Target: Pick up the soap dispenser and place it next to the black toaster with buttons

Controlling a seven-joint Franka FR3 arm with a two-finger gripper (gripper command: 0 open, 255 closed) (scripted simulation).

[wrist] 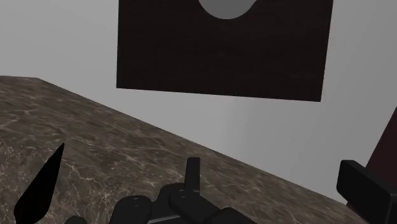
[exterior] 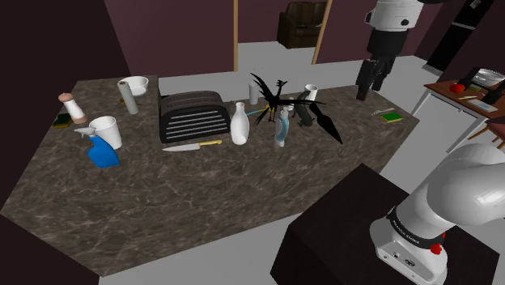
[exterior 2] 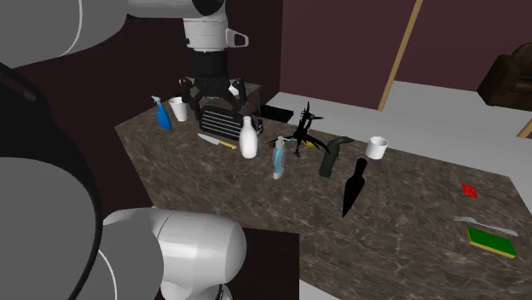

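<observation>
Shoulder view, left to right: blue spray bottle (exterior: 101, 151) and white cup (exterior: 108, 129) at the counter's (exterior: 162, 210) left end; black toaster (exterior: 193, 116) next, knife (exterior: 192, 146) just in front; white bottle (exterior: 239, 124) beside that; soap dispenser (exterior: 282, 129), pale blue with pump top, upright mid-counter, apart from the toaster, black spiky object (exterior: 279, 93) close behind; gripper (exterior: 369, 85) far right, high over the counter's end, fingers spread, holding nothing. Step in hand, as judged: approach, nothing grasped yet. Next move calls for travel toward the view's left, descent over the dispenser clear of the spiky clutter, clamp on the body below the pump; then set-down close beside the toaster.
</observation>
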